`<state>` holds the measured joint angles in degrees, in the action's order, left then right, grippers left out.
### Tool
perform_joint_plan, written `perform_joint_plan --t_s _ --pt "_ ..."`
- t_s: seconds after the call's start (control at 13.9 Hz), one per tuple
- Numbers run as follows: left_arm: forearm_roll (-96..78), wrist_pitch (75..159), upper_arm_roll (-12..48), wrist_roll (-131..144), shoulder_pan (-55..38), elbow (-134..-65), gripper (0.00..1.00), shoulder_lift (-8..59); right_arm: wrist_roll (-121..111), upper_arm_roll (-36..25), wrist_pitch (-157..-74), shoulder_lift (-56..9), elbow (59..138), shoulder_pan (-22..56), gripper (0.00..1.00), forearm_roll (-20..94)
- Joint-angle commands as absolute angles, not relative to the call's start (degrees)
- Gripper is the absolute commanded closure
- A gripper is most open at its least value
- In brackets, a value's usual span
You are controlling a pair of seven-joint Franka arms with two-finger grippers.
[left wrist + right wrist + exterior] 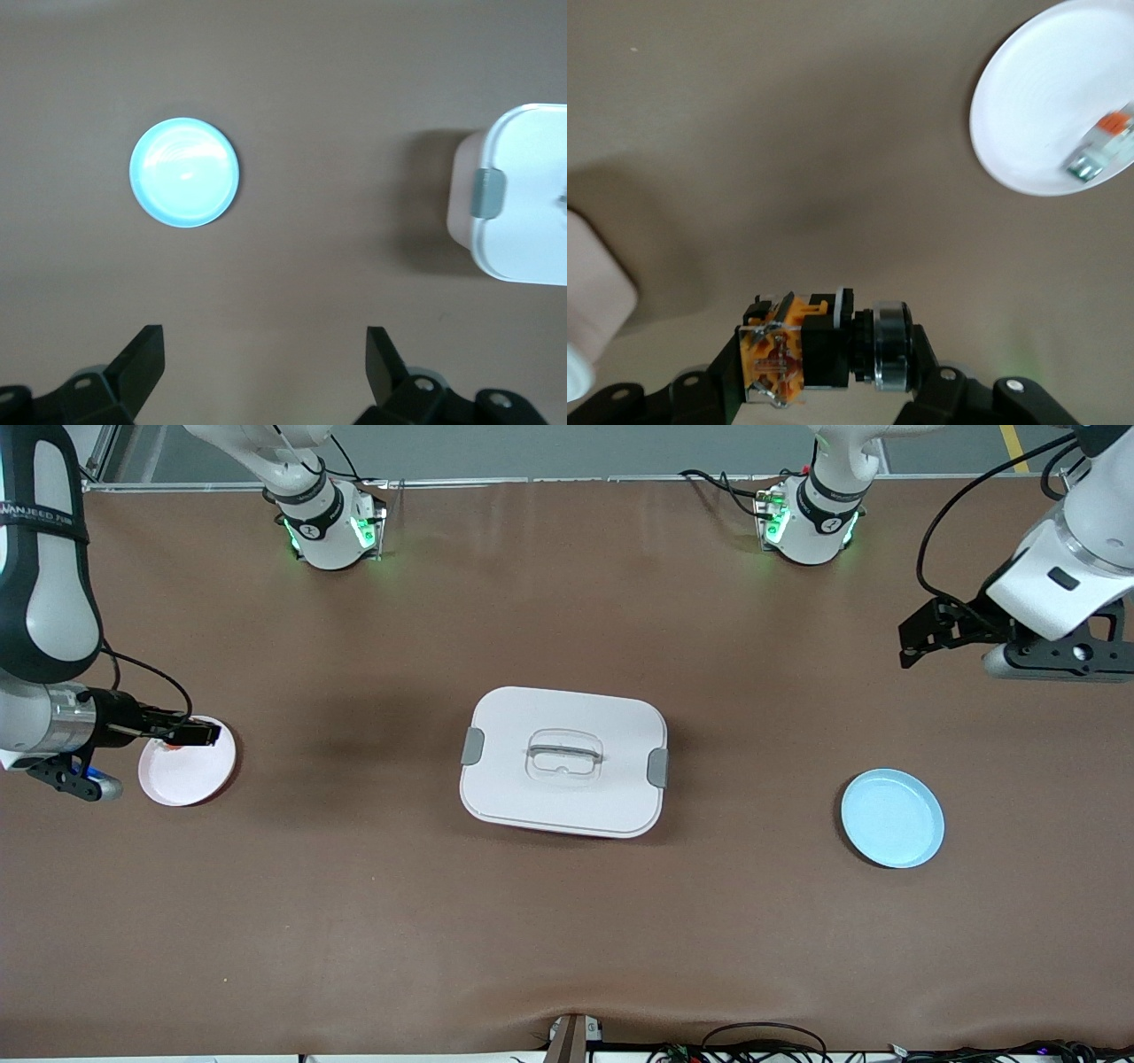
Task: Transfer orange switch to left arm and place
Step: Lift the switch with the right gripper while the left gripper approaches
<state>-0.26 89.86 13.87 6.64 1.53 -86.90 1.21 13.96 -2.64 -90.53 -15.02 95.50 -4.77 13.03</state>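
right gripper over the pink plate, pinching the orange switch, left gripper spread wide, moving above bare tabletop near the blue plate, white box between them

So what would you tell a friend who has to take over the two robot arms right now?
Right gripper: shut on the tiny black-and-orange switch, up over the round pink plate, where a small silver-and-red piece lies.
Left gripper: open, moving through the air at its end of the table, near the round blue plate.
Big white clip-lidded box: mid-table between the plates.
Done: pickup. Left: handover past the box.
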Motion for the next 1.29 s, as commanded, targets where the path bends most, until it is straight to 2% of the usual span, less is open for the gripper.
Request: perform_joint_plan --t_s 0.0,0.29,0.72,0.93,1.22 --pt "-2.36 88.51 17.83 6.50 1.76 -84.46 0.00 1.49 21.42 -2.90 -87.81 -14.77 93.26 -2.12 1.00 16.69" --pt "-13.25 90.60 18.72 10.37 1.58 -84.46 0.00 2.10 34.59 -2.81 -85.17 -14.77 88.61 2.45 1.00 23.28" --pt "-26.09 101.93 20.21 12.83 1.41 -84.64 0.00 5.62 51.93 -2.99 -85.87 -15.03 84.20 10.28 1.00 29.87" --pt "-28.37 106.95 22.75 12.92 1.41 -84.64 0.00 7.72 58.33 -2.99 -88.23 -15.12 83.76 12.39 1.00 32.60" --pt "-36.38 113.44 23.12 13.01 -0.77 -84.64 0.00 10.89 70.37 -2.99 -93.42 -15.82 80.52 18.62 1.00 35.07"
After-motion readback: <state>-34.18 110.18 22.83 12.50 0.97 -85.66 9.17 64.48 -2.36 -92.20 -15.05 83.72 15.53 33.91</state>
